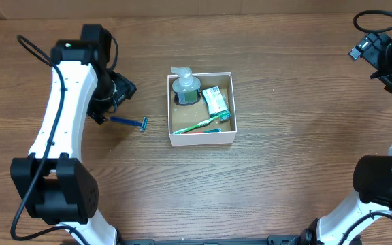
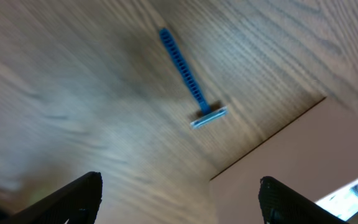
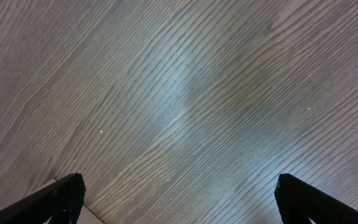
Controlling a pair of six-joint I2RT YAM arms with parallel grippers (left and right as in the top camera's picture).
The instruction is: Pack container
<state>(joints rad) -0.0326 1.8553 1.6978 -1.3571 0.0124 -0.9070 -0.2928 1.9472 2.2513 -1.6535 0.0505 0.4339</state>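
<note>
The container (image 1: pixel 202 138) is a white-walled box with a brown floor at the table's middle. Inside it stand a clear pump bottle (image 1: pixel 185 87), a green-and-white box (image 1: pixel 215 101) and a green toothbrush (image 1: pixel 197 125). A blue razor (image 1: pixel 131 122) lies on the wood just left of the container; it also shows in the left wrist view (image 2: pixel 189 77), beside the container's white wall (image 2: pixel 316 162). My left gripper (image 1: pixel 119 92) is open and empty, above and left of the razor. My right gripper (image 1: pixel 386 61) is open and empty at the far right, over bare wood.
The wooden table (image 1: pixel 271 184) carries nothing else in view. The right wrist view shows only wood grain (image 3: pixel 185 106) and a pale corner at its lower left.
</note>
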